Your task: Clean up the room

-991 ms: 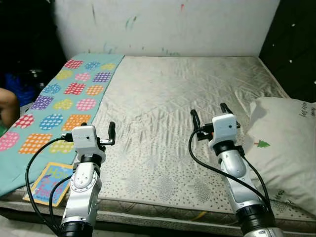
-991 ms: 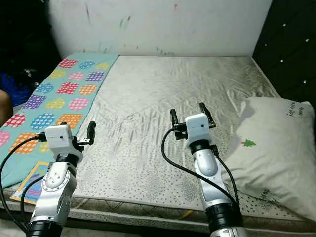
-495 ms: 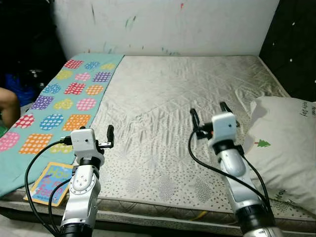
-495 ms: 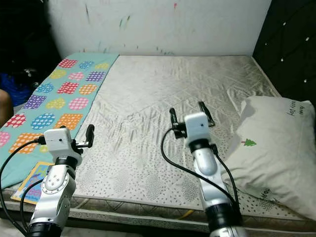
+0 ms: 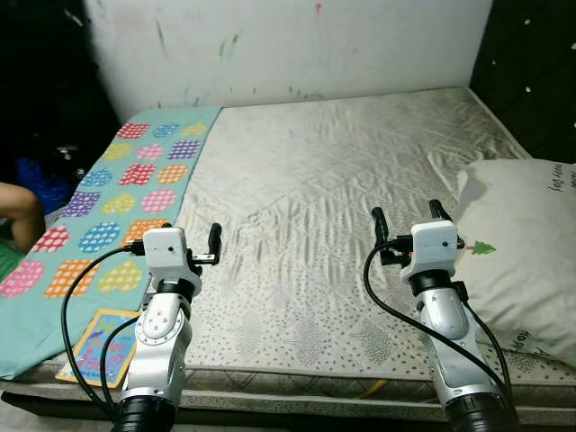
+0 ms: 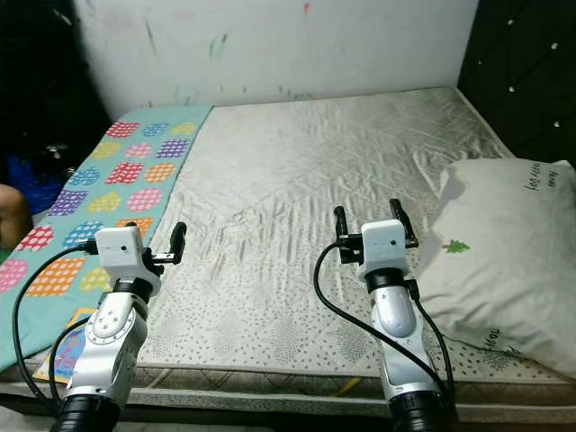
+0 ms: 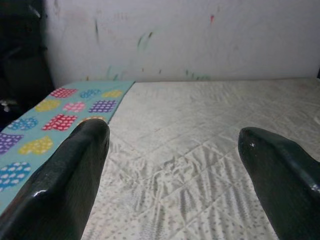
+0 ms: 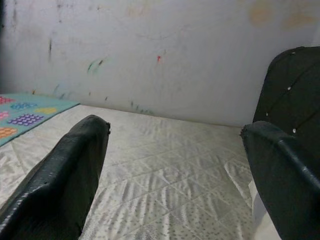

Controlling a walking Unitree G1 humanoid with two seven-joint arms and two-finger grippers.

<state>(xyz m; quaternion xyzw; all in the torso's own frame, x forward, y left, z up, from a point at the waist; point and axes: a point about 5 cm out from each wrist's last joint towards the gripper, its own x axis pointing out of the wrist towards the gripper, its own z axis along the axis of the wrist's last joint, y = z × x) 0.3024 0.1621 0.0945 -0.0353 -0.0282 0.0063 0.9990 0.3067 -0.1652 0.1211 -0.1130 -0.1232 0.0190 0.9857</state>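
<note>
1. The mattress (image 5: pixel 342 171) is off-white with quilted diamond stitching.
2. The blanket (image 5: pixel 108 193) is teal with dotted patches in many colours.
3. The pillow (image 5: pixel 522 243) is white with a small green tree.
4. The wall (image 5: pixel 297 45) is white with paint streaks.

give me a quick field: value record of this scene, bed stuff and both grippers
surface: bare quilted mattress against a marked white wall
blanket: teal blanket with coloured patches along the robot's left side of the mattress
pillow: white pillow with a small green tree print at the right edge
book: colourful book at the near left corner, partly on the blanket
left gripper: open, empty, held over the mattress near the blanket edge
right gripper: open, empty, held over the mattress beside the pillow
person: a limb at the far left
</note>
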